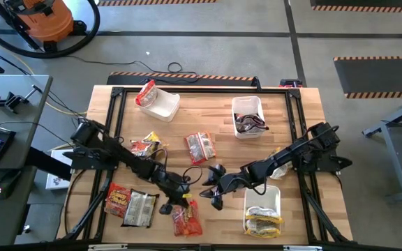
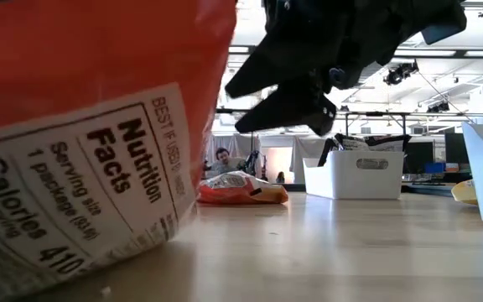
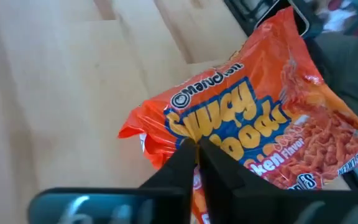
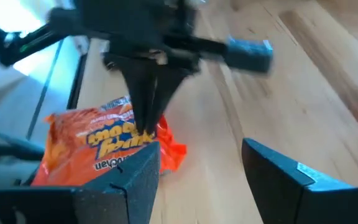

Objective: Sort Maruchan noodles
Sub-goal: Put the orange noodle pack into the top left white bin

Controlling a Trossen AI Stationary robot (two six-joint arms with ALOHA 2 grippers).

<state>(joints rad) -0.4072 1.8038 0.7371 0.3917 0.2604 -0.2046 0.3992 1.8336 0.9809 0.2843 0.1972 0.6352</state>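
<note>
Left jaws clamp orange packet [image 3: 260, 130]; right gripper [image 1: 215, 189] gaping beside.

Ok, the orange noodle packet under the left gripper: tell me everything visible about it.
The orange packet is a crinkly, glossy plastic ramen pack with a Maruchan logo, yellow-and-blue lettering and a noodle picture. It is tilted up off the wooden table near the front edge, its edge crumpled. The left gripper has its fingers shut, pinching the wrapper at that crumpled edge. The right gripper is open beside it, not touching.
</note>
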